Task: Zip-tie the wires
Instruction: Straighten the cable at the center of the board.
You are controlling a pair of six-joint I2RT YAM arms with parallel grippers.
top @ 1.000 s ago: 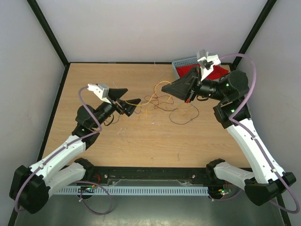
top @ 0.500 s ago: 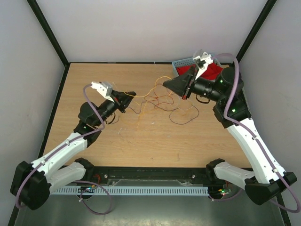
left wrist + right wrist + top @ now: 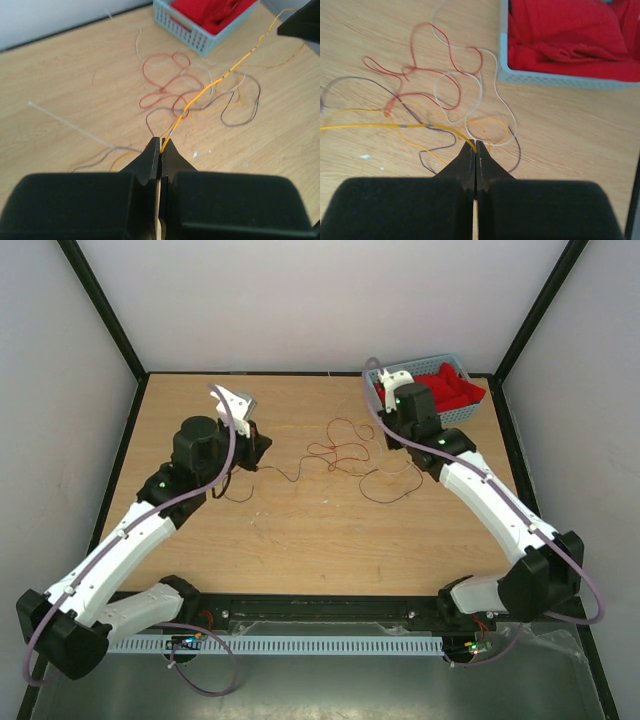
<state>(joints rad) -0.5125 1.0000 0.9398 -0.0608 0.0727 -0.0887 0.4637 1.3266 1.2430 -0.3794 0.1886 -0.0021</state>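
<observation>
The wires (image 3: pixel 340 450) lie as thin red, orange, white and dark brown loops on the wooden table (image 3: pixel 300 540), between the two arms. In the left wrist view my left gripper (image 3: pixel 162 144) is shut on an orange wire (image 3: pixel 220 80), which runs up and right, raised off the table. In the right wrist view my right gripper (image 3: pixel 475 145) is shut on the orange wire (image 3: pixel 420 127), which leads off to the left above the red loops (image 3: pixel 435 65). From above, the left gripper (image 3: pixel 255 445) is left of the tangle and the right gripper (image 3: pixel 392 437) is right of it.
A blue basket (image 3: pixel 455 412) holding red cloth stands at the back right corner, just behind the right gripper, and shows as the basket (image 3: pixel 192 37) and the basket (image 3: pixel 545 79) in the wrist views. A thin white zip tie (image 3: pixel 65 122) lies on the table left of the wires.
The left gripper, open a second ago, has shut on the orange wire. Both grippers have tipped down and drawn apart, the right one back toward the basket, with the wire between them.
</observation>
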